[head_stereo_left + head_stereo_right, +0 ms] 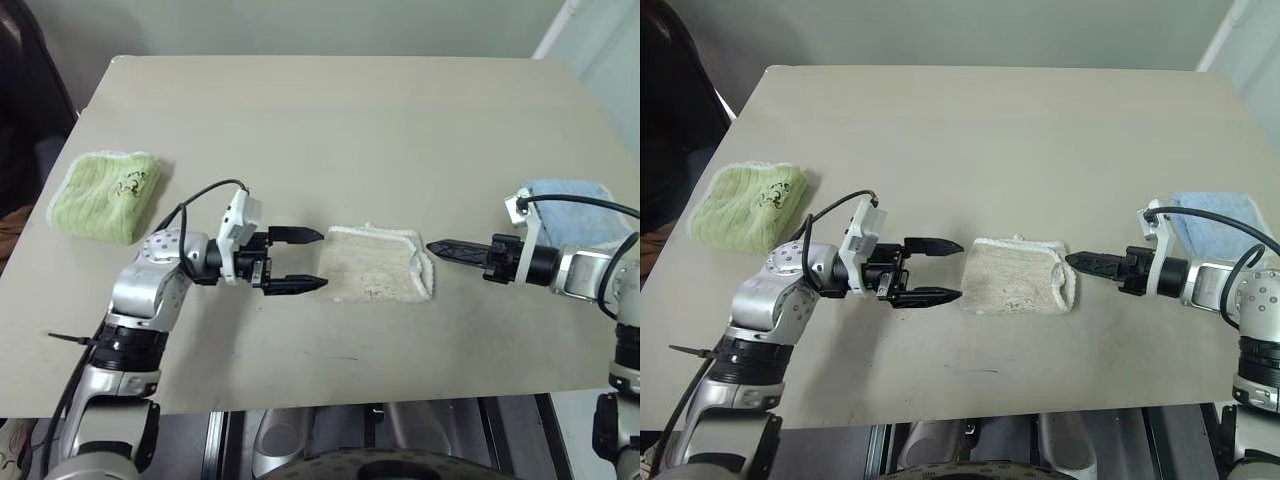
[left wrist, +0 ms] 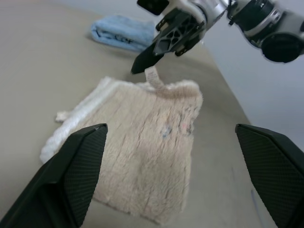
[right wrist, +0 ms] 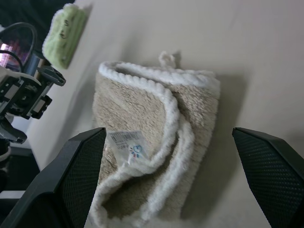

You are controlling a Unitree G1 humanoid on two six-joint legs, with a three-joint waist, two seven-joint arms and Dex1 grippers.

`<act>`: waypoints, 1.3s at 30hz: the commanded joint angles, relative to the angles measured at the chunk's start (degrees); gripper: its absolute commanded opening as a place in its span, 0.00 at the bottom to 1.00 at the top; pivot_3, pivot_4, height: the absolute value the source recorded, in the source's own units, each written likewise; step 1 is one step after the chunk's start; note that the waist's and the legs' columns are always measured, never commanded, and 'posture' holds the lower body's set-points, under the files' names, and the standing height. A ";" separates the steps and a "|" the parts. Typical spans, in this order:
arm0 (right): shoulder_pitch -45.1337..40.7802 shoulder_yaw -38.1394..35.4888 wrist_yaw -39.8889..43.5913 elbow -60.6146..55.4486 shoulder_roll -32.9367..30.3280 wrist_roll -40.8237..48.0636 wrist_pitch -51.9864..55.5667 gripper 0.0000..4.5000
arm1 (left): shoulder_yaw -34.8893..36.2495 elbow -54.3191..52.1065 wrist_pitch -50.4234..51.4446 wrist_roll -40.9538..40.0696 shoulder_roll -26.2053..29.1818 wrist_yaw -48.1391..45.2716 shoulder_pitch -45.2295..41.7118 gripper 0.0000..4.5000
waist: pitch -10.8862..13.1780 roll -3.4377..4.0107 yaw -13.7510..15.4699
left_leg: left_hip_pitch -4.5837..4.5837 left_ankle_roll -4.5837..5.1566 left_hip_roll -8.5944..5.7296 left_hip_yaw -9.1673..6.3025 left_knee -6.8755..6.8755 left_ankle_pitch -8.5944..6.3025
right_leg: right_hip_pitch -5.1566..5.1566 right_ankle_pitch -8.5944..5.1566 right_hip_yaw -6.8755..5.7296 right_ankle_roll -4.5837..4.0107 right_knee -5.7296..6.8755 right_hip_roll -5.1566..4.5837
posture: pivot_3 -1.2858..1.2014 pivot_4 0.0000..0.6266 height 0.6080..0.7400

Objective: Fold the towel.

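Beige folded towel (image 1: 378,263), tag print unreadable, between gaping left pincer (image 1: 297,260) and right pincer (image 3: 166,180)

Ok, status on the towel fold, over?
Left gripper open, right gripper open, both empty. Towel folded on table between them. Nothing in the way.

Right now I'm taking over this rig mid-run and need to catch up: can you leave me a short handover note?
Left gripper: open, holding nothing, just left of the towel.
Right gripper: open, holding nothing, tips at the towel's right edge.
Towel: folded into a small pad on the table, midway between the grippers, white edging and tag showing on the right side.
Green towel lies folded at the table's left, blue towel folded behind the right arm.
Done: the folds appear made and both grippers have let go.
Left: the right gripper still has to close on the towel's right side; the layers on the right side look a little uneven.
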 commanded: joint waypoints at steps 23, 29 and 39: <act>-7.59 11.13 10.61 8.82 6.17 -7.79 3.20 1.00 | -1.87 -3.71 -2.94 1.46 -1.03 1.77 0.87 0.99 | -0.02 -0.03 -1.55 | 0.23 -0.07 0.14 0.01 0.00 0.04 | 0.06 0.19 -0.02 -0.28 0.08 0.11 | 0.52 0.24 0.72; -9.25 12.38 11.55 7.79 8.50 -7.94 6.17 1.00 | -1.81 -3.05 -4.26 1.91 -0.93 1.44 1.26 0.99 | -0.01 -0.01 -1.27 | 0.17 -0.11 0.17 0.01 -0.05 0.06 | -0.02 0.17 -0.05 -0.33 0.10 0.14 | 0.52 0.24 0.72; -8.73 13.17 13.98 8.43 8.14 -10.63 3.24 0.64 | -0.86 -6.17 -3.79 1.45 -1.11 3.95 3.28 1.00 | -0.01 -0.01 -1.12 | 0.11 -0.11 0.16 0.01 -0.05 0.06 | -0.08 0.16 -0.06 -0.36 0.10 0.12 | 0.52 0.24 0.72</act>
